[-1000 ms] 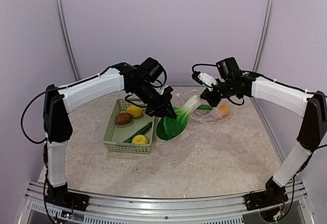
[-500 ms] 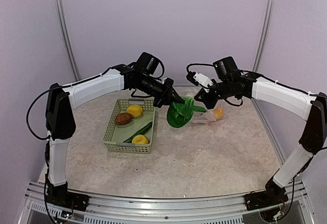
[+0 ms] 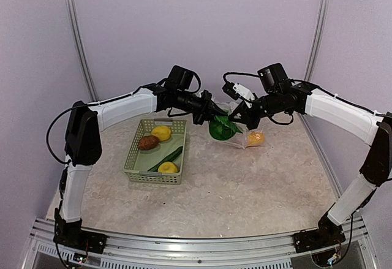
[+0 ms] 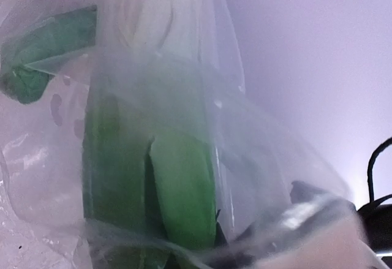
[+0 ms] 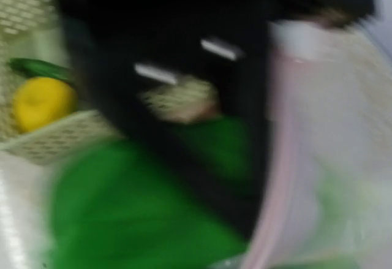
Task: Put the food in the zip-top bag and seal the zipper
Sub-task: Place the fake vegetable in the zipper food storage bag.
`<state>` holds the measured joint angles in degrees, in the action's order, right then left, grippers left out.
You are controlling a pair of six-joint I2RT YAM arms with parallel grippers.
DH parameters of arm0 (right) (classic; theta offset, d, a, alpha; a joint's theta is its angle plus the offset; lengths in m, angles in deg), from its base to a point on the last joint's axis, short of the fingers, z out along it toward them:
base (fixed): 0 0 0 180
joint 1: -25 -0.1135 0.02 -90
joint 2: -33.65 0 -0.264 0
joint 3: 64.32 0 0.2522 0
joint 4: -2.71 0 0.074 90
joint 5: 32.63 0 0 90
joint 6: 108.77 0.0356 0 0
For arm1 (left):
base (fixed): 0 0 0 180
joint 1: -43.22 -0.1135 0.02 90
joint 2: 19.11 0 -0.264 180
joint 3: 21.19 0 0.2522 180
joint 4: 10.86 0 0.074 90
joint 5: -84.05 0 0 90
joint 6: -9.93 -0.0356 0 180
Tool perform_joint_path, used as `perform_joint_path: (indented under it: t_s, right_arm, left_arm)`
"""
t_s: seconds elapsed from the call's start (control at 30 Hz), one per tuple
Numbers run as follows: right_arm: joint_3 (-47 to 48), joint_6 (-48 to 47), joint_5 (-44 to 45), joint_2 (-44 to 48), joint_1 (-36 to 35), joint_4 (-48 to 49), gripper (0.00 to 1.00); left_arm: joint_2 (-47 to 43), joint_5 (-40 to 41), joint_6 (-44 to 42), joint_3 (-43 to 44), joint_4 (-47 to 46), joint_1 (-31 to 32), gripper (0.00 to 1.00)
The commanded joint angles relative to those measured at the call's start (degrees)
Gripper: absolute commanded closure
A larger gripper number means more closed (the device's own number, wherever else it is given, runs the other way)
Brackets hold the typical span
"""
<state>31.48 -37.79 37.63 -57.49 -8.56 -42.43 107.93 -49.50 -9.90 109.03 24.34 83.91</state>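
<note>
My left gripper [image 3: 212,116] is shut on the green leafy piece [image 3: 222,127] and holds it up at the mouth of the clear zip-top bag [image 3: 247,135]. In the left wrist view the leafy piece [image 4: 177,189] shows through the bag's plastic [image 4: 263,152], its white stalk at the top. My right gripper [image 3: 238,118] is shut on the bag's mouth edge and holds it off the table. An orange piece [image 3: 255,138] lies inside the bag. The right wrist view is blurred: green leaf [image 5: 122,220] and the pale zipper strip [image 5: 275,183].
The pale green basket [image 3: 136,166] stands left of centre with two lemons [image 3: 161,133], a brown piece [image 3: 147,142] and a cucumber-like piece [image 3: 165,157] in it. Both arms meet over the back middle of the table.
My left gripper carried the leafy piece right and back to the bag's mouth. My right gripper shifted left and raised the bag with the orange piece.
</note>
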Motion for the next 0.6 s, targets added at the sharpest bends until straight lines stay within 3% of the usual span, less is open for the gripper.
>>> perform_joint_path:
  t_s: [0.0,0.17,0.27,0.43,0.57]
  right_arm:
    - [2.16,0.24,-11.98,1.81,-0.07,-4.04,1.0]
    - [2.79,1.7,-12.02,2.02,0.24,-3.91,1.0]
    - [2.51,2.87,-9.27,1.95,1.77,-2.66,1.0]
    - [1.06,4.55,-7.47,1.62,5.86,0.21,1.0]
    - [0.37,5.35,-7.91,1.4,7.84,1.39,1.0]
  left_arm:
    - [4.35,3.25,6.19,1.77,-9.83,-1.35,0.99]
    - [5.21,6.83,9.12,0.9,-14.88,-1.23,0.62]
    - [2.88,8.1,5.72,-0.26,-14.49,-1.03,0.44]
    - [-5.55,15.3,-8.07,-3.96,-9.1,0.91,0.34]
    - [-11.38,22.87,-17.55,-6.12,-2.46,3.94,0.35]
